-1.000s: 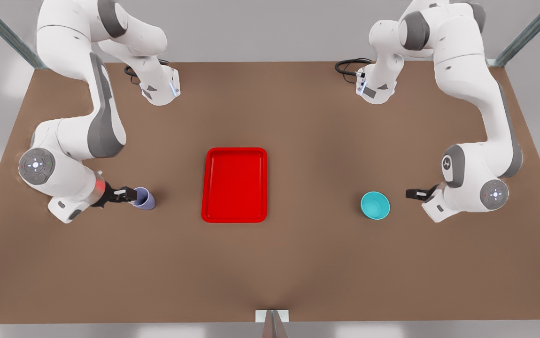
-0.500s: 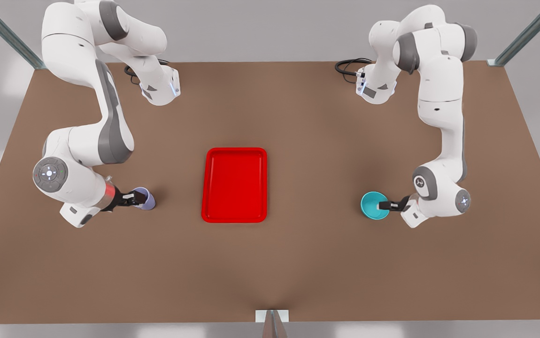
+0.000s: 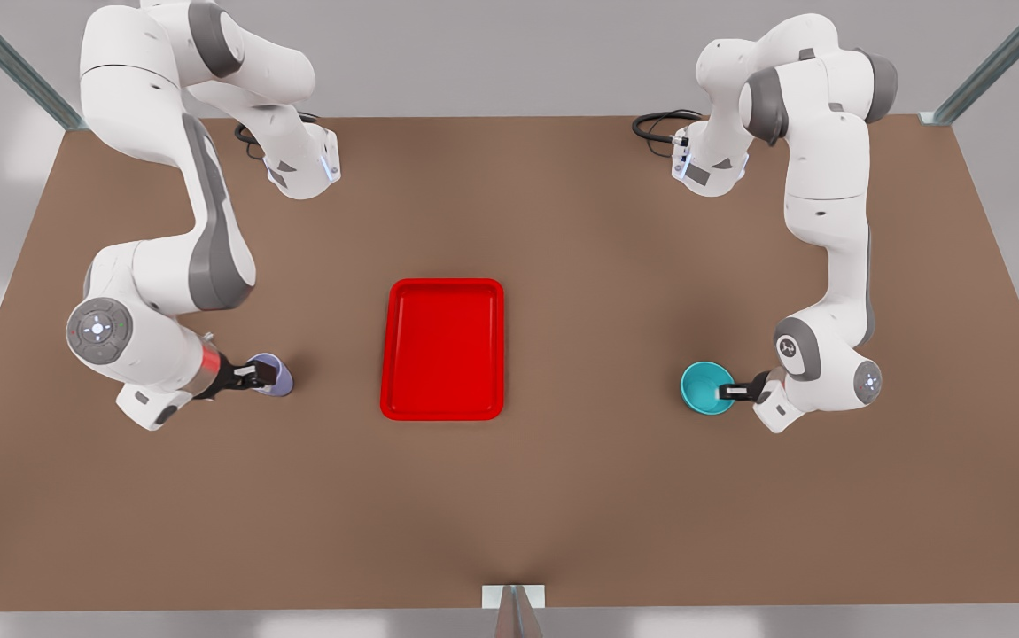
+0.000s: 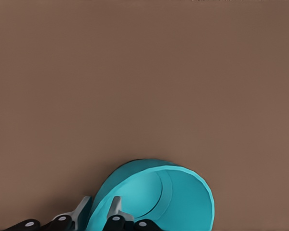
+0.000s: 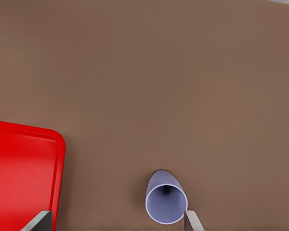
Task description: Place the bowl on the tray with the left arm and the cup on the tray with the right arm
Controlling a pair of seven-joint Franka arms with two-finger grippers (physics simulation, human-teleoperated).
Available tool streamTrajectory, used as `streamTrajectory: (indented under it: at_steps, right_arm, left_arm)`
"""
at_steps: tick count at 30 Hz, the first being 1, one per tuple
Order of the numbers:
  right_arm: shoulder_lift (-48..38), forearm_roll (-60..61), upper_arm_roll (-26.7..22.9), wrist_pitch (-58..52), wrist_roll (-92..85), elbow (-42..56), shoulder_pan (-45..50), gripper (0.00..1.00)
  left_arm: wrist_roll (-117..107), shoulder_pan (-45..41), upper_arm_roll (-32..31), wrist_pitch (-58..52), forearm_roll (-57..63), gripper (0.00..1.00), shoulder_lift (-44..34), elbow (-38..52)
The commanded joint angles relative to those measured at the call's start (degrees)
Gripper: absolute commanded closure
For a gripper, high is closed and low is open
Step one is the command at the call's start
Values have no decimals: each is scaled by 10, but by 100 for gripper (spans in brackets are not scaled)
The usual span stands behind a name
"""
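Note:
The teal bowl (image 3: 703,386) sits on the table at the front view's right. My left gripper (image 3: 727,391) has its fingers (image 4: 115,208) pinched on the bowl's (image 4: 154,192) near rim, one inside and one outside. At the front view's left the lavender cup (image 3: 277,379) stands upright. My right gripper (image 3: 252,372) is still well above it and open, its fingertips (image 5: 191,219) spread wide with the cup (image 5: 166,202) nearer to one of them. The red tray (image 3: 443,348) lies bare in the middle between the two; its corner (image 5: 24,173) also shows in the right wrist view.
Brown table top (image 3: 563,496) with open room all around the tray. Both arm bases (image 3: 301,164) and black cables (image 3: 660,124) stand at the far edge. Metal frame posts (image 3: 4,62) rise at the back corners.
The left arm swung in from the front view's right and its fingers closed on the bowl's rim. The right arm shifted slightly closer to the cup. Bowl, cup and tray stayed put.

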Motion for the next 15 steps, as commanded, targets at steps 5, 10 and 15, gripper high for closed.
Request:
streamTrajectory:
  at_steps: [5,10,15]
  right_arm:
    - [0,-1,0,0,3,0,1,0]
    - [0,-4,0,1,0,1,7,0]
    - [24,-23,-1,10,7,-18,-7,0]
  left_arm:
    - [-36,-8,0,-2,2,79,-5,7]
    - [-110,-65,3,-4,2,79,-34,10]
    - [-266,-191,2,-3,1,79,-49,44]
